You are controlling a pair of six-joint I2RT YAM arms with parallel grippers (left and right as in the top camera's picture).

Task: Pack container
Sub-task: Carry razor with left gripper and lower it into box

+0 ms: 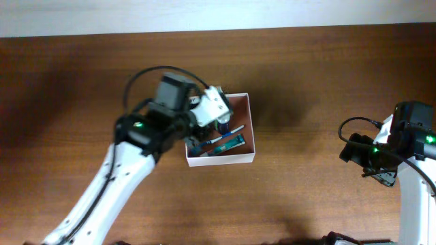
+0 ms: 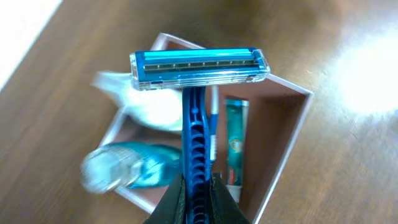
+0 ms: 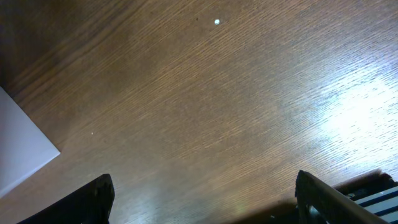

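Observation:
The container [image 1: 246, 129], a shallow square cardboard box with white walls and a reddish-brown inside, sits mid-table. It also shows in the left wrist view [image 2: 292, 130]. My left gripper [image 2: 198, 190] is shut on the handle of a blue razor [image 2: 198, 68] and holds it above the container. Inside lie a green toothpaste tube [image 2: 235, 143], a white-and-blue toothbrush [image 2: 213, 118], a white item [image 2: 152, 102] and a blurred clear blue bottle [image 2: 127, 168] at the back left corner. My right gripper [image 3: 205, 199] is open and empty over bare wood at the far right [image 1: 378, 170].
A white surface [image 3: 22, 146] shows at the left edge of the right wrist view. The wooden table [image 1: 327, 82] ends at a pale strip [image 1: 204, 13] along the back. My left arm [image 1: 122, 177] reaches in from the lower left.

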